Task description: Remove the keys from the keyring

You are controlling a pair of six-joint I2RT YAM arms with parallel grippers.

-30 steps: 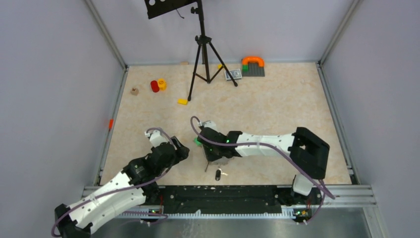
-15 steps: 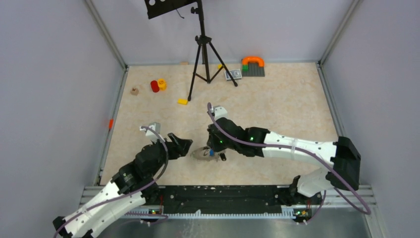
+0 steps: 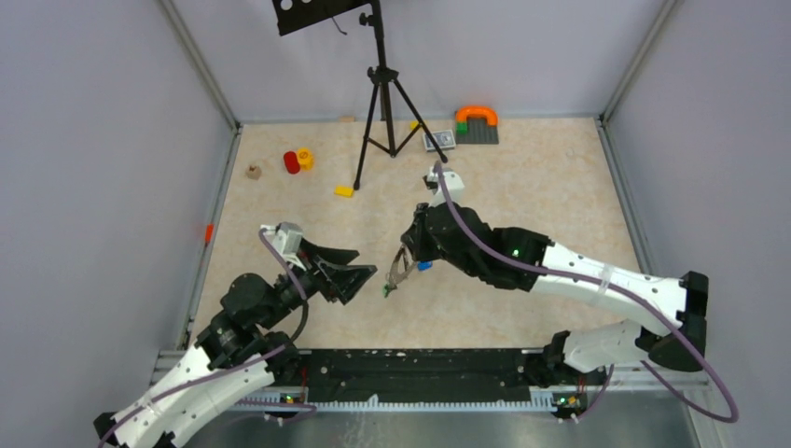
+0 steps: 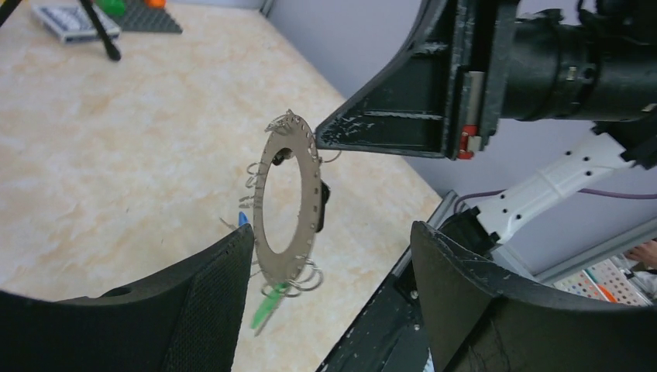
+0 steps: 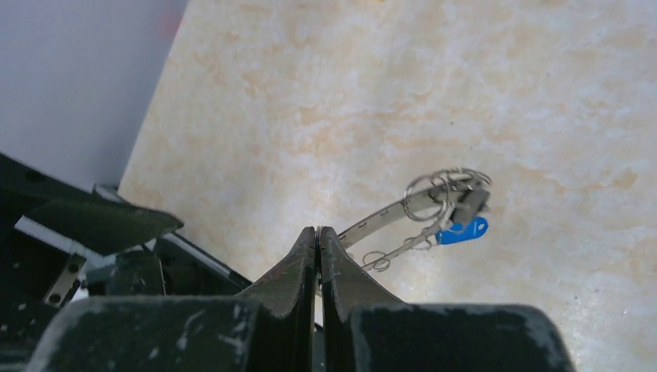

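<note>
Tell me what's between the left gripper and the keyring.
Nothing: in the top view only bare tabletop shows between the open left gripper and the keyring, which hangs from the shut right gripper.

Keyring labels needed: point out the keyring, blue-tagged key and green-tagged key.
keyring point(image 4: 313, 190), left wrist view, flat band
blue-tagged key point(image 5: 462, 230), right wrist view, blue tag
green-tagged key point(image 4: 266, 308), left wrist view, green tag

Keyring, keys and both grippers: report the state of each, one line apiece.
keyring, held in the air on edge, pinched at its rim.
right gripper, shut on the keyring.
left gripper, open, facing the keyring, not touching it.
blue-tagged key, on the keyring, dangling.
green-tagged key, on the keyring, dangling at its bottom.
</note>
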